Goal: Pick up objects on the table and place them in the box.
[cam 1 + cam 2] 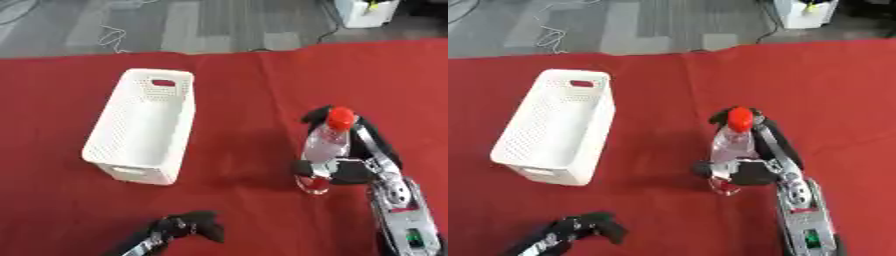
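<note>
Holding a clear bottle [327,150] with a red cap, the right hand [354,167] is wrapping its fingers [317,167] around the bottle's lower half. The bottle is standing almost straight up, right of the middle of the red table [236,100]. I cannot tell if its bottom is touching the cloth or sitting just above it. Something red is showing at the bottom of the bottle. Any writing on it is too blurry to read.

The white box [144,125] is sitting well to the left of the bottle, not touching it. It is a long plastic box with lots of little holes in its walls and a handle hole at the far end. Nothing is showing inside it.

The left hand [191,225] is hovering near the bottom edge of the table, away from both the box and the bottle. Its fingers are curling in and holding nothing.

Beyond the red cloth, gray floor [201,25] is showing, with some thin cables [112,36] lying on it and a white thing [367,12] in the far right corner.
</note>
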